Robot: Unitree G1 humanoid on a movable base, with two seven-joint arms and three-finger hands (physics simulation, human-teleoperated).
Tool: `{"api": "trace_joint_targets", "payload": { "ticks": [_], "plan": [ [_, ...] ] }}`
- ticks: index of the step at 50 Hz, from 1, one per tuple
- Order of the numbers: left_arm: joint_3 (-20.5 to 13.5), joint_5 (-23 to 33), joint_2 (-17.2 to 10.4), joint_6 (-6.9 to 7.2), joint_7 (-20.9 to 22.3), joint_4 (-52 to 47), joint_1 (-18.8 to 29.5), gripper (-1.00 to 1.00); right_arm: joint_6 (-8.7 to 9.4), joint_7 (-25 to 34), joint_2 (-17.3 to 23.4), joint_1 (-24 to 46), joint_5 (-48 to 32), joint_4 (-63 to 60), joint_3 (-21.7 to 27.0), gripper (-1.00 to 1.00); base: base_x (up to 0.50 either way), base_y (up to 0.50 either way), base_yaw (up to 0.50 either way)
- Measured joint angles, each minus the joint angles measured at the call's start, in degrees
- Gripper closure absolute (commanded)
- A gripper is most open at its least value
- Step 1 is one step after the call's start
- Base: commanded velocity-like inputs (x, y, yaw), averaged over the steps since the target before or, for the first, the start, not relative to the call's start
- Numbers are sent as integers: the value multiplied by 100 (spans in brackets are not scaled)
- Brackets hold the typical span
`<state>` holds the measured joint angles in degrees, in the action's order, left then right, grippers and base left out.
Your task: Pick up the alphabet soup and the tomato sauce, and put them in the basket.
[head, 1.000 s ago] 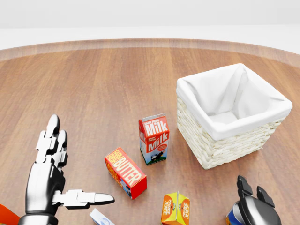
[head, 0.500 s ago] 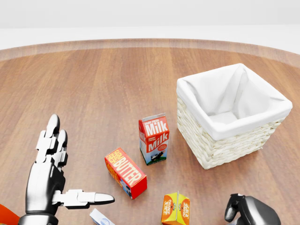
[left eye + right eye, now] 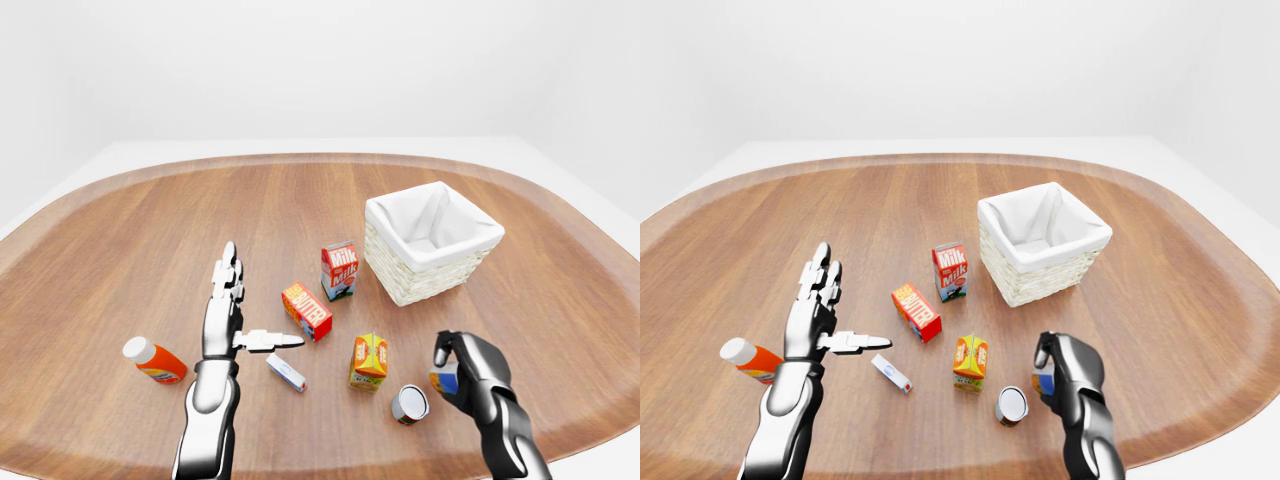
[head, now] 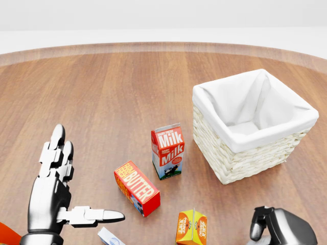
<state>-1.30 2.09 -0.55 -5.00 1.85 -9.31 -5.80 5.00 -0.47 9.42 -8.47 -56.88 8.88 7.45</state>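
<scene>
A can with a blue and orange label (image 3: 445,380) stands at the lower right of the left-eye view. My right hand (image 3: 466,366) has its fingers curled round it and hides most of it. A second can (image 3: 409,403) lies on its side just left of that hand, its silver end toward me. The wicker basket (image 3: 420,282) with a white cloth lining stands right of centre, above both cans. My left hand (image 3: 252,308) is open over the table at the left, fingers straight and thumb out, holding nothing.
A milk carton (image 3: 339,270), a red butter box (image 3: 307,311) and an orange juice carton (image 3: 369,361) sit between my hands. A small white packet (image 3: 286,372) lies under my left thumb. An orange bottle (image 3: 155,361) lies at the far left.
My right hand's fingers stood upright a second ago. They have since curled down and closed round the blue-labelled can. The left hand and the other objects have not moved.
</scene>
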Motion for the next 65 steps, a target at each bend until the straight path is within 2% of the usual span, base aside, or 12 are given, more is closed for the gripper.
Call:
{"api": "trace_joint_targets", "payload": {
  "ticks": [23,40,65],
  "plan": [
    [0,0,0,0,0,-2,0,-100,0,251,-351,-399,-348,-1423,253,100,0,0,0],
    [0,-1,0,0,-2,-2,0,-100,0,525,-596,-594,-224,-2374,293,100,0,0,0],
    [-8,-1,-3,0,-3,-10,10,-100,0,24,-892,-834,-221,-3462,337,100,0,0,0]
  ]
}}
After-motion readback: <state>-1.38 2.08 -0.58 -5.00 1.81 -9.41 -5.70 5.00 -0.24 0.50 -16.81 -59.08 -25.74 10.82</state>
